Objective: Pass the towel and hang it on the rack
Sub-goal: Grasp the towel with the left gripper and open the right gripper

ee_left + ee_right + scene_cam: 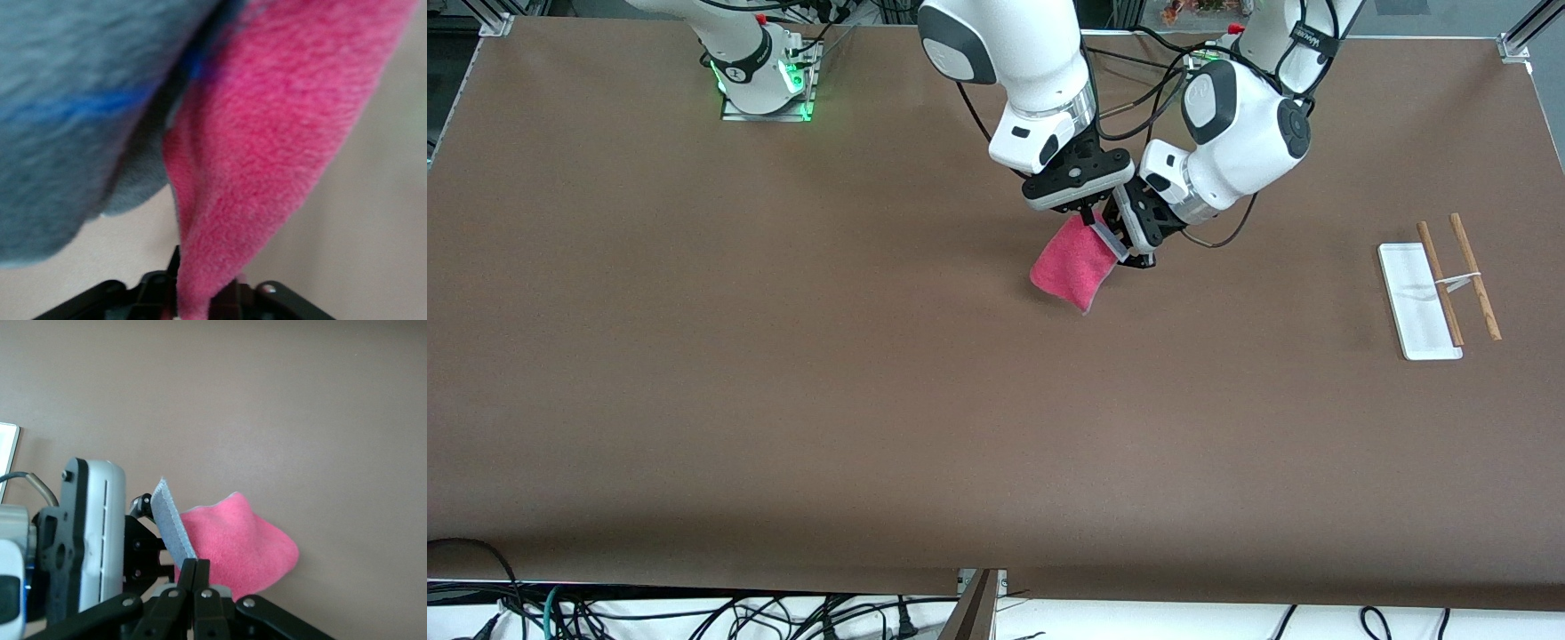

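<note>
The pink-red towel (1072, 265) hangs in the air over the middle of the table, between the two grippers. My right gripper (1089, 216) points down and is shut on its grey-edged upper corner; in the right wrist view the fingers (201, 570) are pressed together with the grey strip rising out of them and the towel (240, 550) hanging past them. My left gripper (1129, 244) comes in from the side and is closing on the same end; in the left wrist view the towel (280, 133) runs down into the gripper (200, 300). The rack (1449, 284) stands toward the left arm's end.
The rack's white flat base (1418, 302) carries two thin brown rods (1476, 276) joined by a white clip. The brown table (783, 356) stretches wide around the towel. Loose cables lie below the table's front edge (694, 613).
</note>
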